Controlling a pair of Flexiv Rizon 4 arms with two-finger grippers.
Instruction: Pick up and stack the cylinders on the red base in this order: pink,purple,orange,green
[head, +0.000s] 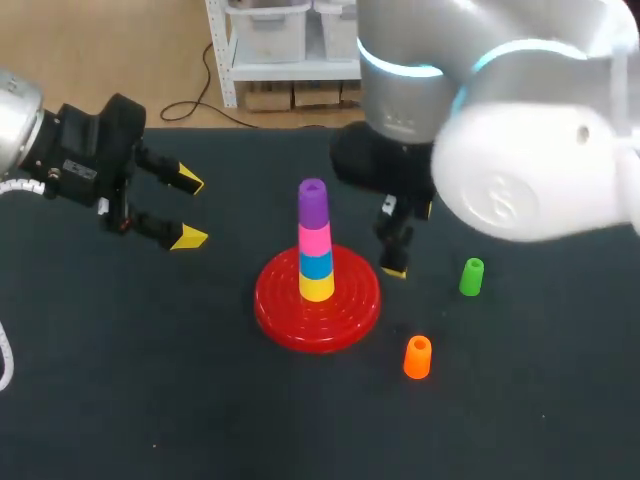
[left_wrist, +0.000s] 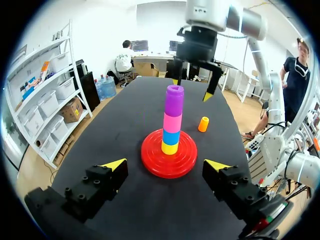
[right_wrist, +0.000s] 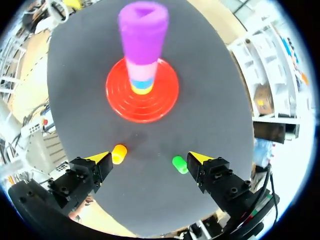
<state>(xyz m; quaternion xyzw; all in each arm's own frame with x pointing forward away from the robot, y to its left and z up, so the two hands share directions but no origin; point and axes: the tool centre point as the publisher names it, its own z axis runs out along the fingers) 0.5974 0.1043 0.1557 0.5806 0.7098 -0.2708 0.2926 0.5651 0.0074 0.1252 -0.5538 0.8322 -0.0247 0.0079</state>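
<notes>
Cylinders, four stacked on the red base (head: 345, 318) near the middle of the dark surface (head: 150, 380). Bottom to top: yellow cylinder (head: 317, 288), blue cylinder (head: 316, 265), pink cylinder (head: 315, 240), purple cylinder (head: 313, 200). The column stands upright and centred on the base.

Two cylinders are loose on the surface, not yet stacked. Clock bearings are taken from the base in the head view.
- Orange cylinder (head: 417, 357): about 4 o'clock, near the rim of the base but not touching it. It looks to stand with its open end up.
- Green cylinder (head: 471, 277): about 3 o'clock, further out than the orange one. It is apart from both the orange cylinder and the base.

Left end effector (head: 190, 208): about 10 o'clock, well apart from the base. Fingers are spread wide with nothing between them. The left wrist view shows it aimed at the stack, with the base ahead between the two yellow tips.

Right end effector (right_wrist: 150, 158): about 2 o'clock, close beside the stack, tips pointing down. Fingers are wide apart and it carries nothing. In the right wrist view the orange cylinder shows just by one tip and the green cylinder just by the other, both on the surface. The stack stands ahead of it.
</notes>
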